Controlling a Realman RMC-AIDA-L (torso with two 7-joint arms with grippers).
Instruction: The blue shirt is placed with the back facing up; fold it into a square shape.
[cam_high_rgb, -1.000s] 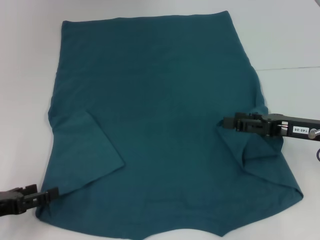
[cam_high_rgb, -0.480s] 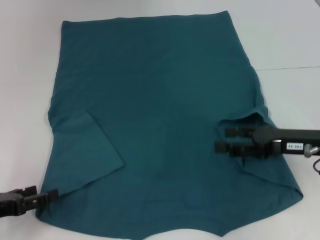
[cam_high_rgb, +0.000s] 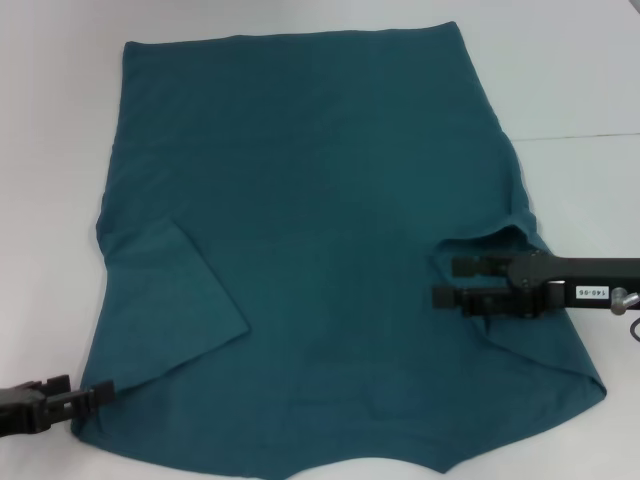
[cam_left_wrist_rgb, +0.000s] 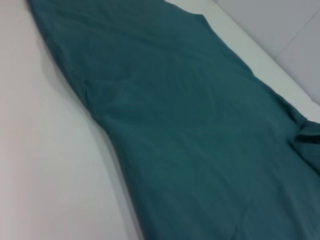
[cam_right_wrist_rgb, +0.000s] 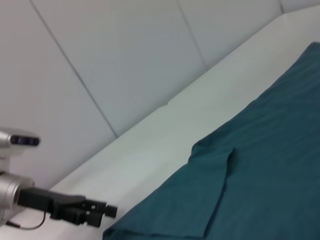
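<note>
The shirt (cam_high_rgb: 320, 250) lay flat on the white table (cam_high_rgb: 570, 90), plain side up, so no lettering showed. In the head view its near edge was in view, with the curved neckline at the bottom of the picture. Its long axis ran from the robot outward, with the straight hem at the far end and the sleeves at the near end. The left sleeve (cam_high_rgb: 175, 300) was folded inward over the body of the shirt and lay flat. The right sleeve (cam_high_rgb: 510, 240) was bunched up in a fold just beside the right gripper (cam_high_rgb: 442, 281).

The right gripper reached in from the right side, over the cloth, with its two fingers (cam_high_rgb: 475, 266) apart and nothing between them. The left gripper (cam_high_rgb: 100, 392) was at the near left corner of the shirt, its tips at the edge of the cloth; it was open, not pinching the cloth. The left wrist view showed only the shirt (cam_left_wrist_rgb: 200, 130) on the table, not that arm's own fingers. The right wrist view showed the shirt (cam_right_wrist_rgb: 260, 175) and, farther off, the left gripper (cam_right_wrist_rgb: 107, 212).

One second before, the right gripper's fingers were already open at the sleeve fold. The left gripper had hardly moved.
</note>
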